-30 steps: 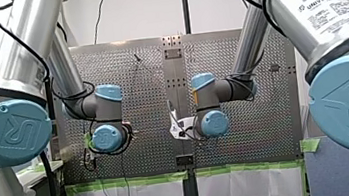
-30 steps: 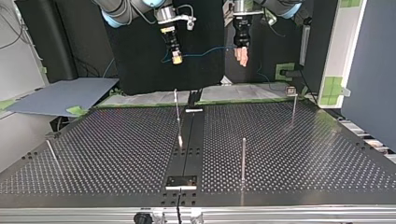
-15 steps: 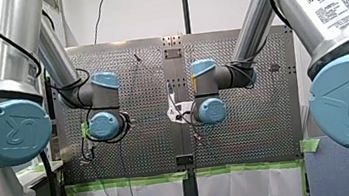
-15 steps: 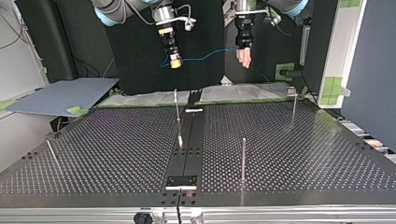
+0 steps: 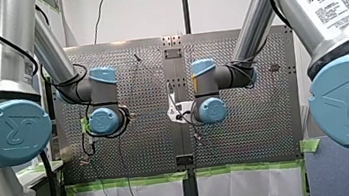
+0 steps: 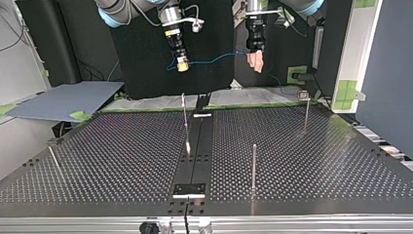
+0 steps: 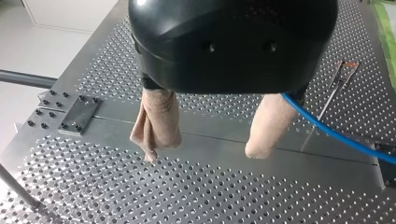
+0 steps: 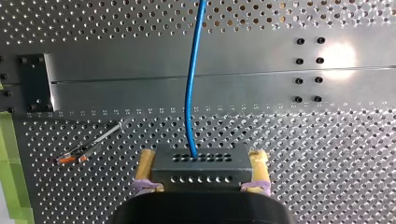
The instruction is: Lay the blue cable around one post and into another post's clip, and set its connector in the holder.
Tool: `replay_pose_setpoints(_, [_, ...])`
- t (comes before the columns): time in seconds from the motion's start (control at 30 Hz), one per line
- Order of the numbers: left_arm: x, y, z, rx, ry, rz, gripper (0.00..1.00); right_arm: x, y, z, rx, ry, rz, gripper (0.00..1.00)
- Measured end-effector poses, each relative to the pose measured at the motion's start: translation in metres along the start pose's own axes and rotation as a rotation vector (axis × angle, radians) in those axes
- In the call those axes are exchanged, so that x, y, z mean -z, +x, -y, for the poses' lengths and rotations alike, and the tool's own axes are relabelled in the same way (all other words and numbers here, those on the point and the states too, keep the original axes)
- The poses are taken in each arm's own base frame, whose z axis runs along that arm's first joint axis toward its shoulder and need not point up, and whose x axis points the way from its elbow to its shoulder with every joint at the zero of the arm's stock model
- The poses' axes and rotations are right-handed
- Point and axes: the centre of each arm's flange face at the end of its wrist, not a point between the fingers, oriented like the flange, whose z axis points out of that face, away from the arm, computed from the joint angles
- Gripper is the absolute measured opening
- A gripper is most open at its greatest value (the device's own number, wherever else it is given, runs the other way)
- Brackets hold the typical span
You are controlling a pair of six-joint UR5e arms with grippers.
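Observation:
My right gripper is shut on a dark perforated connector block, its yellow pads on either side. The blue cable runs straight out from the block over the table. In the top view my right gripper hangs high at the back, and the blue cable spans across to my left gripper. My left gripper is open, with beige pads wide apart. The cable passes along the outer side of one finger, not between them.
Thin posts stand on the perforated table: one near the centre strip, one toward the front, one with a clip top at the back, and a leaning one. A black plate sits on the centre strip.
My left gripper has shifted up, and the cable end there followed. My right gripper rose.

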Motion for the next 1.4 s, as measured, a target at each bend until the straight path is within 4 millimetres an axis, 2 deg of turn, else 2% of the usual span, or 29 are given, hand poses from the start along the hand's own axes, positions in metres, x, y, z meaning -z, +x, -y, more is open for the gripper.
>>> replay_pose_setpoints(0.13, [0.000, 0.000, -0.001, -0.002, -0.005, -0.004, 1.00, -0.002, 0.004, 0.000, -0.002, -0.002, -0.008, 0.00])
replay_pose_setpoints(0.23, [-0.001, -0.003, -0.002, -0.002, -0.011, -0.007, 1.00, -0.007, 0.016, 0.001, -0.005, 0.000, -0.031, 0.00])
replay_pose_setpoints(0.53, [-0.015, -0.032, 0.000, 0.052, -0.058, 0.035, 1.00, -0.021, 0.070, 0.008, -0.022, 0.006, -0.101, 0.00])
replay_pose_setpoints(0.93, [-0.039, -0.102, 0.014, 0.196, -0.099, 0.146, 1.00, -0.031, 0.171, 0.016, -0.045, 0.013, -0.213, 0.00])
replay_pose_setpoints(1.4, [-0.049, -0.191, 0.028, 0.256, -0.112, 0.258, 1.00, -0.018, 0.280, 0.027, -0.049, 0.035, -0.327, 0.00])
